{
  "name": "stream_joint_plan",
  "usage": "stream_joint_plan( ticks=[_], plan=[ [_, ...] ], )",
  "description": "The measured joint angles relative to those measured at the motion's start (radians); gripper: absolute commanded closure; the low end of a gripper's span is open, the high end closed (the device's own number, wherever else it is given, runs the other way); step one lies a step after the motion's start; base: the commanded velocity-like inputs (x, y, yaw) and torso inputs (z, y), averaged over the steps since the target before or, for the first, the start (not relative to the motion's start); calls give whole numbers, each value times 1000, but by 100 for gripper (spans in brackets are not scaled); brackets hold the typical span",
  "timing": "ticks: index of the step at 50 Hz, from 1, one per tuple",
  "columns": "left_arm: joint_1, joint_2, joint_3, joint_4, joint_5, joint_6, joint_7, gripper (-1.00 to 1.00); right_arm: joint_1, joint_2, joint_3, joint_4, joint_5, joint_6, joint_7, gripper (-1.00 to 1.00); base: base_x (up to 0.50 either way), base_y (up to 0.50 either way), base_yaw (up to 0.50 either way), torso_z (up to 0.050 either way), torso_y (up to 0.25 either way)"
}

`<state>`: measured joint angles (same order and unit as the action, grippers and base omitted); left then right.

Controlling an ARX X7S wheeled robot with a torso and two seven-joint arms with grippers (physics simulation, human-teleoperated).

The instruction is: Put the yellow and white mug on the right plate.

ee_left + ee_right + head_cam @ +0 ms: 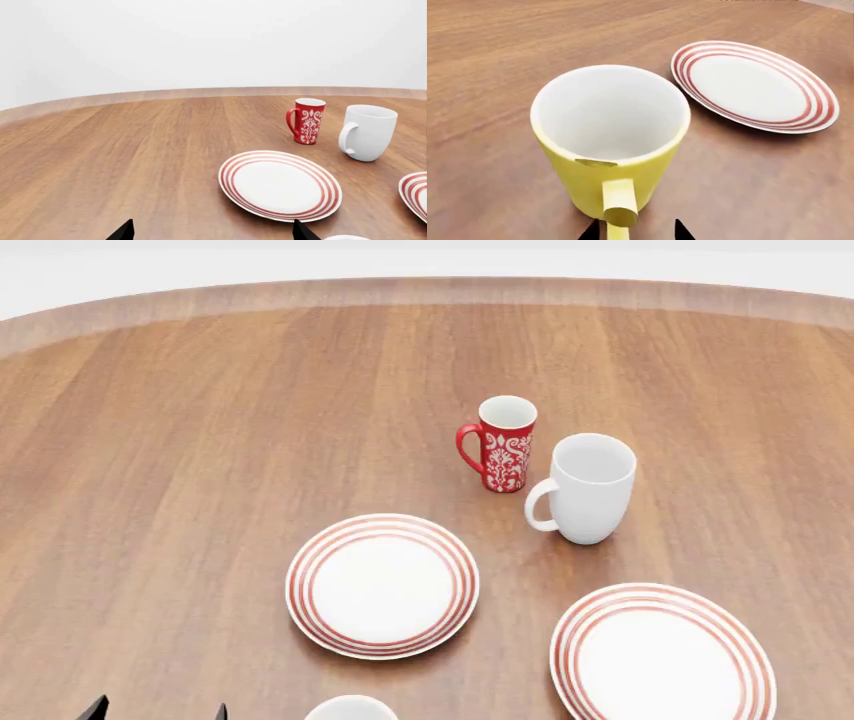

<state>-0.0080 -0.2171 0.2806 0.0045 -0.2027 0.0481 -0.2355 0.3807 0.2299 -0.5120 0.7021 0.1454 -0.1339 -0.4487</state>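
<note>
The yellow and white mug (607, 140) stands upright on the wooden table with its yellow handle (619, 205) turned towards my right gripper (635, 232). That gripper is open, its fingertips on either side of the handle and not closed on it. In the head view only the mug's white rim (350, 708) shows at the bottom edge, just in front of the left plate (382, 585). The right plate (663, 652), white with red rings, lies empty at the lower right. My left gripper (213, 235) is open and empty, low over bare wood to the left of the mug (158, 710).
A red patterned mug (501, 445) and a plain white mug (585, 490) stand side by side behind the plates. A ringed plate (754, 85) lies just beyond the yellow mug, probably the left one. The table's curved far edge (427, 290) runs across the back.
</note>
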Motion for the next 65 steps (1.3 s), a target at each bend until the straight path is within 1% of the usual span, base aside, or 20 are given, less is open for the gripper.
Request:
stream_joint_plan(
  ticks=[10, 18, 34, 52, 65],
  plan=[
    [-1, -3, 5, -2, -3, 3, -3, -100, 0, -3, -9, 15, 1, -20, -5, 100, 0, 0, 0, 0, 0],
    [-3, -5, 9, -6, -4, 6, -5, -100, -18, 11, 3, -13, 14, -11, 10, 100, 0, 0, 0, 0, 0],
    [-4, -9, 17, -8, -8, 10, -11, -100, -73, 70, 64, -170, 63, 43, 72, 100, 0, 0, 0, 0, 0],
    [-7, -15, 28, -11, -13, 11, -16, -100, -100, 111, 220, -291, 191, 120, 197, 100, 0, 0, 0, 0, 1],
    [-8, -19, 34, -12, -15, 14, -22, -100, -99, 117, 344, -342, 278, 212, 359, 100, 0, 0, 0, 0, 0]
  ],
)
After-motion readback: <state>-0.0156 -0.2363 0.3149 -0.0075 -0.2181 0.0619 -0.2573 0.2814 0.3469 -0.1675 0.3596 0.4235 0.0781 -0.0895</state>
